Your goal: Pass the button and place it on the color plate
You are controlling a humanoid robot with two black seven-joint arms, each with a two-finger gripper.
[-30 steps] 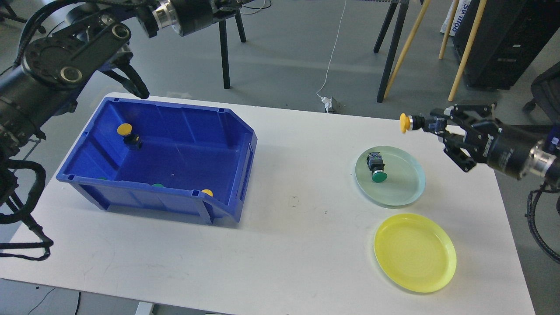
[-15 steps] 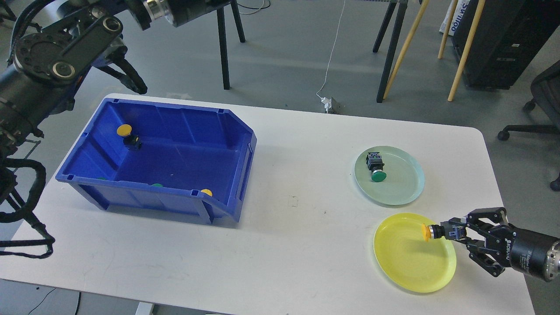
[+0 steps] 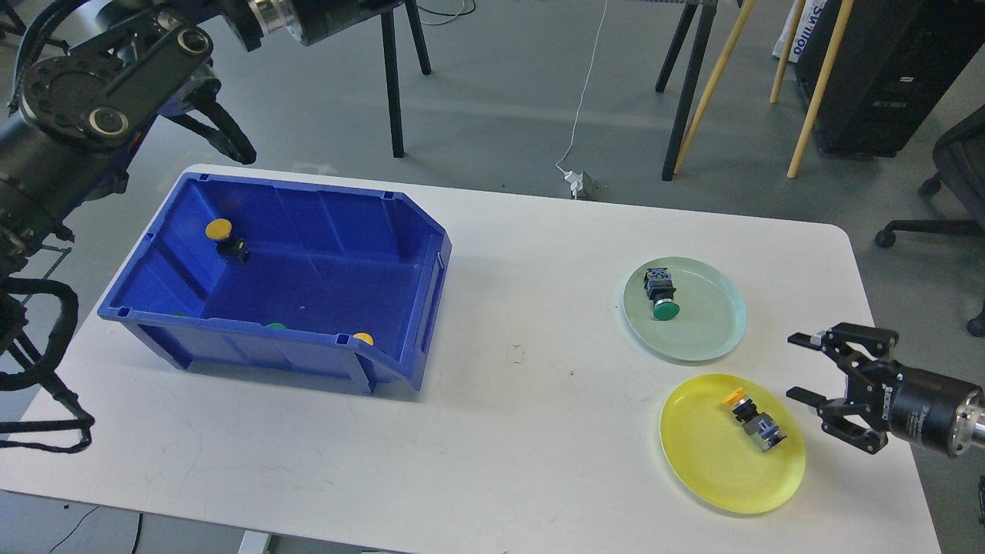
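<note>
Two plates and one bin share the white table (image 3: pixel 500 431). At far left my left arm rises off the table's edge; its gripper (image 3: pixel 238 150) reaches out of view beyond the blue bin (image 3: pixel 323 254), too far to tell how its fingers stand. The bin holds a yellow button (image 3: pixel 223 235) near its back left wall and more caps along its front wall. A wide bare stretch of table separates the bin from the plates. The pale green plate (image 3: pixel 716 338) carries a green-capped button (image 3: pixel 662 296). Just in front, the yellow plate (image 3: pixel 708 469) holds the yellow-capped button (image 3: pixel 750 419) lying on its side, near the table's right front corner. The right gripper (image 3: pixel 800 365) hovers beside that plate's right rim, fingers spread wide, holding nothing.
</note>
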